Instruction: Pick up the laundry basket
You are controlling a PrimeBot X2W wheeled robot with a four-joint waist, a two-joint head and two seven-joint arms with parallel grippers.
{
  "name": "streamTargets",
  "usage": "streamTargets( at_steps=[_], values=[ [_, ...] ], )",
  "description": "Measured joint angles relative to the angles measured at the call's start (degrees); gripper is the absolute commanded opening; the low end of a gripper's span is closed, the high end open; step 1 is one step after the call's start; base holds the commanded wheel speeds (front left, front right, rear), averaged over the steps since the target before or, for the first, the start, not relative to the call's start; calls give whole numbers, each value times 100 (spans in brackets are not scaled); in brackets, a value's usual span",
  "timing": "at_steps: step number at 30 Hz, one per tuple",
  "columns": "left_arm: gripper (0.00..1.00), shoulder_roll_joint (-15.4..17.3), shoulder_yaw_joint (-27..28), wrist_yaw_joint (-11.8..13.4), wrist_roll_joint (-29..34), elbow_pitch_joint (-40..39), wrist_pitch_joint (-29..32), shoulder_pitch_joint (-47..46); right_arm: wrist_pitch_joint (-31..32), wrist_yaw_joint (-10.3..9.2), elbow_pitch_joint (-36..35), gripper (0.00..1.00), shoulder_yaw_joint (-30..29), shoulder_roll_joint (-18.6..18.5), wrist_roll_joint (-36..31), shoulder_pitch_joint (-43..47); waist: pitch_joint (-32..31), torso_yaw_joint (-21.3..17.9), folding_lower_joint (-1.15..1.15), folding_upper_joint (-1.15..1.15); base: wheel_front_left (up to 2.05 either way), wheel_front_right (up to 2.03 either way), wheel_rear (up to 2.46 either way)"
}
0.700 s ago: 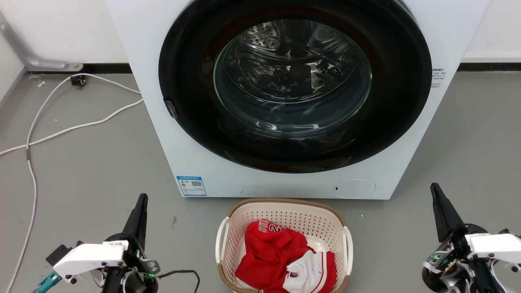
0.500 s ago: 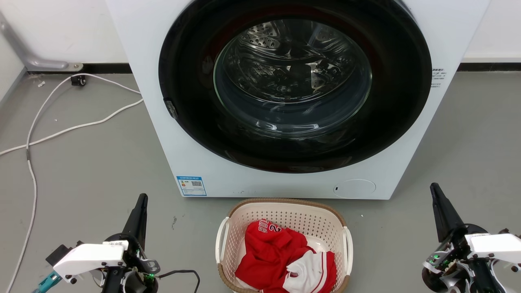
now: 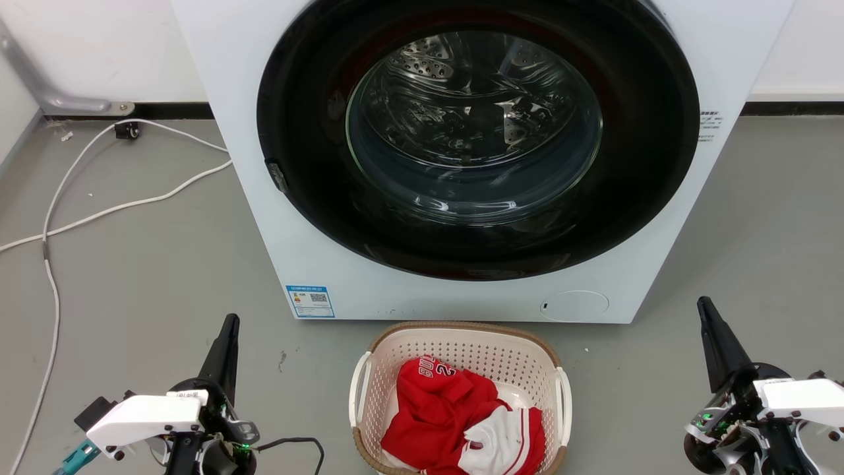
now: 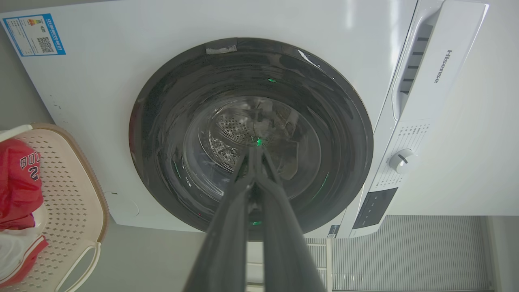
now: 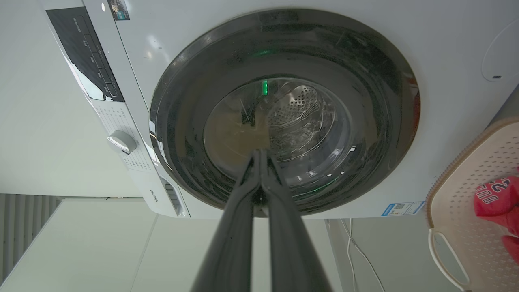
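Observation:
The laundry basket (image 3: pixel 461 346) is cream plastic with perforated walls, a brown woven-look rim and white side handles. It stands on the grey floor at the foot of the washing machine and holds red and white clothing (image 3: pixel 461 415). My left gripper (image 3: pixel 231 320) is shut and empty, well left of the basket. On the far side, my right gripper (image 3: pixel 703 302) is shut and empty too. The left wrist view has the basket (image 4: pixel 69 194) at its left edge behind shut fingertips (image 4: pixel 254 148). In the right wrist view the basket (image 5: pixel 462 190) is at the right edge.
A white front-loading washing machine (image 3: pixel 264 218) with a dark round door (image 3: pixel 475 125) stands just behind the basket. White cables (image 3: pixel 99 211) run over the floor at the left. A wall and dark skirting close off the back.

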Motion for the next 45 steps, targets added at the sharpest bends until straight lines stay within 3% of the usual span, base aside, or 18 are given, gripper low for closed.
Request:
streamTargets(
  at_steps=[11, 12, 26, 36, 45],
  values=[
    [0, -5, 8, 0, 31, 0, 3, -1, 14, 0, 0, 0, -10, 7, -7, -1, 0, 0, 0, 0, 0, 0, 0],
    [100, -8, 5, 1, 31, 23, -3, 7, 14, 0, 20, 100, -10, 8, -7, 10, 0, 0, 0, 0, 0, 0, 0],
    [100, -48, -331, 2, 304, 0, -297, 191, -289, -1, -48, 100, 60, 33, -235, 265, -2, 0, 0, 0, 0, 0, 0],
    [100, -48, -404, 2, 1255, -199, -544, 163, -536, -1, -309, 100, 94, 35, -1394, 359, 1, -6, 0, 0, 0, 0, 0],
    [100, -47, -550, 76, 2548, -346, -742, 98, -727, -1, -489, 100, 141, 37, -2840, 365, 4, -13, 0, 0, 0, 0, 0]
  ],
)
